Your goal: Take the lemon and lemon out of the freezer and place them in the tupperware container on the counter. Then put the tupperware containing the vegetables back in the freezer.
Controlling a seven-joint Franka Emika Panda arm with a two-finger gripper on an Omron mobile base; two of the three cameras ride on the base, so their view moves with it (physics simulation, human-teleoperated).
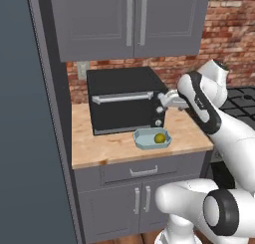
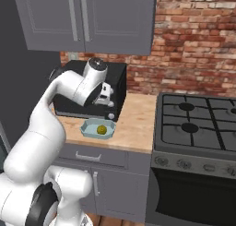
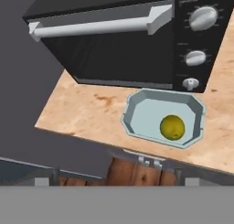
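Fingers (image 3: pixel 42 182) of the gripper (image 1: pixel 168 99) stand fully apart, empty, above the tupperware container (image 3: pixel 137 109) holding one lemon (image 3: pixel 172 126) on the counter (image 1: pixel 109 147); next move: fetch the second lemon from the freezer (image 1: pixel 22 138).

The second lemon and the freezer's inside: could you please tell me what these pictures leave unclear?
- Second lemon: unseen; the tupperware holds one lemon.
- Freezer interior: left base view shows just its dark outer side, cut off by the edge.
- Gripper: fingers clearly apart, empty.
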